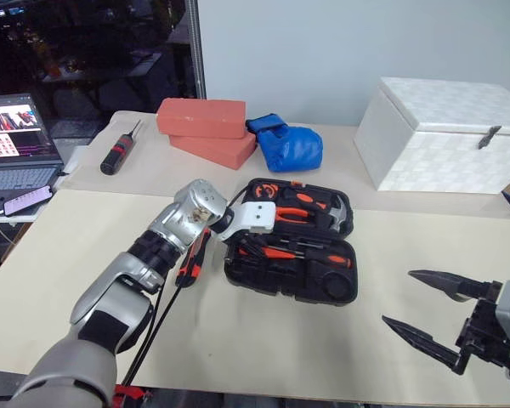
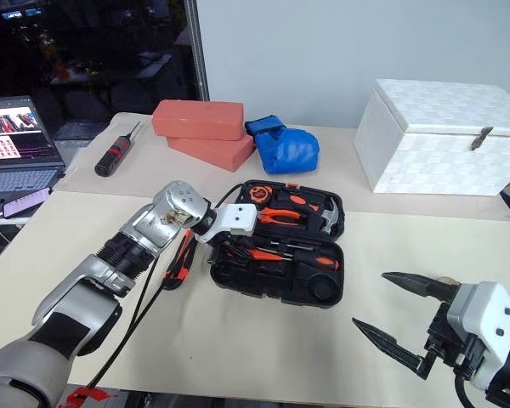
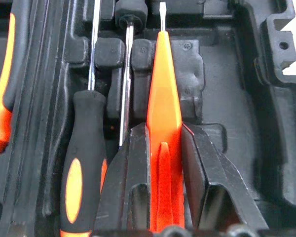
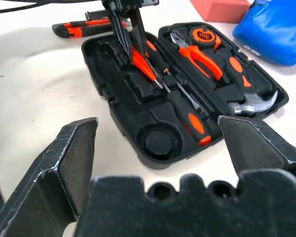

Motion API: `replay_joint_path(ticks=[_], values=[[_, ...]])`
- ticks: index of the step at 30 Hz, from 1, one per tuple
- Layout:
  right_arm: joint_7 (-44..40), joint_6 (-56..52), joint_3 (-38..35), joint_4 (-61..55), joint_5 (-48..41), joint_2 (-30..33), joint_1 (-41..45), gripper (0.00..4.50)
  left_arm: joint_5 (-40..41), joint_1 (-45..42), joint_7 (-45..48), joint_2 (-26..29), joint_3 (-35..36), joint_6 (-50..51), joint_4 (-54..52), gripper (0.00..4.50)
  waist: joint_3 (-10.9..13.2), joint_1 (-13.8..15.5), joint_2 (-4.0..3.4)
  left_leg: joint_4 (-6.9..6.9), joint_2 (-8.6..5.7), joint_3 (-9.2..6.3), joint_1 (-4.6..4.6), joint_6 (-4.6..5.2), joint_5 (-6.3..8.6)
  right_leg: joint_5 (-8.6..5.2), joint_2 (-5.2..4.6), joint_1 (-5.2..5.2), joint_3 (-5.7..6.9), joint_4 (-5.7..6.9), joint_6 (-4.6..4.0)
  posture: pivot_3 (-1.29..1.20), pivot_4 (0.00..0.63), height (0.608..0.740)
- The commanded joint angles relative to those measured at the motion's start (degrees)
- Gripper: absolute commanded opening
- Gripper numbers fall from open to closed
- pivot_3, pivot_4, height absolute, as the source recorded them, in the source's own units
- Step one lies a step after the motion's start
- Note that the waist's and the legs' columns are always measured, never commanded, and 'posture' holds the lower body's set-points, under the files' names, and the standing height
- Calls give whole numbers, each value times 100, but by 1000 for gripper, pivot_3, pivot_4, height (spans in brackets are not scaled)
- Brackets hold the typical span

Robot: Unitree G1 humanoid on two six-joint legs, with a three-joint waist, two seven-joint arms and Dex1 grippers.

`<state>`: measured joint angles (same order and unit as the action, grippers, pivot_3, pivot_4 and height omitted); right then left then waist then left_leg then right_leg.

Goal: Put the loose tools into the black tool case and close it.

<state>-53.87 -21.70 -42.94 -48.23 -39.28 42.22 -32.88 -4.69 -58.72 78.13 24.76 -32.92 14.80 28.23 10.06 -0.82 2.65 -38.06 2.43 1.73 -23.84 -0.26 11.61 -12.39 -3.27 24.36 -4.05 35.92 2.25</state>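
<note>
Left claw (image 3: 164, 163): clamped on the thin orange stick tool (image 3: 163, 94).
Stick's long way: lined up with its slot in the black tool case (image 1: 263, 276), right below.
Right claw (image 1: 429, 319): wide apart, well away.

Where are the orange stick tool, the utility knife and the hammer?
orange stick tool (image 3: 164, 94), left wrist view, its orange body.
utility knife (image 4: 81, 28), right wrist view, mid-handle, on the table beside the case.
hammer (image 4: 256, 102), right wrist view, steel head.

We see a cream table (image 1: 85, 255) bearing the open black tool case (image 1: 291, 246), an orange-black utility knife (image 1: 191, 263), red bricks (image 1: 206, 127), a blue glove (image 1: 285, 143) and a white box (image 1: 442, 136).
</note>
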Motion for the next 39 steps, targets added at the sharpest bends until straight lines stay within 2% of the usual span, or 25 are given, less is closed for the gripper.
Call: replay_joint_path(ticks=[1, 9, 10, 14, 17, 20, 22, 24, 27, 30, 32, 35, 39], values=[[118, 55, 42, -158, 58, -1, 18, 4500, -257, -146, -5, -47, -54, -205, 68, 446, 0, 4, 0, 0, 0, -1, -1, 0, 0, 0, 0, 1, 0, 0, 0, 0, 150, 740], [241, 79, 82, -253, 96, -86, -47, 4500, -444, -182, 240, -82, -53, -196, 48, 446, 0, 8, 0, 0, -1, -2, 0, 0, 0, 0, 0, -2, 1, 1, 1, 0, 150, 740], [257, 78, 96, -268, 105, -96, -54, 4500, -447, -175, 228, -84, -23, -192, 46, 945, 0, 8, 0, 0, -1, -2, 1, 0, 0, 0, 0, -2, 1, 1, 1, 0, 150, 740], [293, 83, 99, -341, 110, -150, -128, 4500, 16, -269, 170, -182, 530, 163, -171, 2208, 0, 12, -1, 0, -1, -4, -1, 0, 0, -1, 0, -1, 3, 0, 1, 0, 150, 740], [313, 97, 113, -341, 128, -169, -155, 4500, 571, -216, 320, -137, 1006, 816, -559, 2208, 1, 9, 1, -1, -2, -5, -7, 0, 0, 0, -1, 1, 3, 0, 2, 0, 150, 740], [350, 87, 175, -344, 147, -178, -149, 4500, 985, -54, 195, -158, 1419, 1548, -873, 1442, 0, 2, -1, -1, -1, -6, -5, 0, 0, -1, -1, 0, 3, 0, 2, 0, 150, 740], [373, 60, 219, -358, 140, -164, -133, 4500, 1142, 219, -59, -164, 1635, 1806, -1185, 675, -2, 0, -4, -1, -1, -8, -2, 0, 0, -1, 0, -1, 5, 4, 5, 0, 150, 740], [381, 48, 221, -357, 117, -159, -131, 4500, 1244, 426, -347, -236, 1777, 1963, -1434, 160, -5, -6, -11, -1, -1, -9, 1, 0, 0, -2, 0, -3, 5, 5, 5, 0, 150, 740], [381, 26, 207, -350, 88, -126, -124, 4500, 1215, 1016, -1198, -578, 1980, 1676, -1607, 160, -6, 6, -11, -1, -1, -10, 5, 0, 0, 3, 0, -5, 4, 10, 16, 0, 150, 740], [354, -23, 161, -329, 48, -57, -114, 4500, 937, 1548, -1658, -705, 1782, 1285, -1512, 160, -6, 17, -11, -2, -4, -11, 7, 0, -1, 13, -2, -11, 5, 8, 34, 0, 150, 740], [308, -55, 108, -287, 0, 11, -102, 4500, 623, 1900, -1793, -647, 1396, 1003, -1336, 160, -6, 16, -12, -2, -5, -11, 9, 0, -1, 13, -2, -12, 3, 9, 32, 0, 150, 740], [234, -78, 71, -223, -16, 110, -81, 4500, 444, 2203, -1937, -602, 1180, 792, -1228, 160, -15, 20, -11, -2, -4, -13, 15, 0, -1, 10, -1, -19, 5, 8, 26, 0, 150, 740], [169, -63, 58, -149, -41, 205, -4, 4500, 570, 2304, -2113, -512, 1425, 520, -1342, 160, -43, 15, -22, -2, -7, -10, 47, -1, 0, -4, -6, -46, 2, 6, 3, 0, 150, 740]])
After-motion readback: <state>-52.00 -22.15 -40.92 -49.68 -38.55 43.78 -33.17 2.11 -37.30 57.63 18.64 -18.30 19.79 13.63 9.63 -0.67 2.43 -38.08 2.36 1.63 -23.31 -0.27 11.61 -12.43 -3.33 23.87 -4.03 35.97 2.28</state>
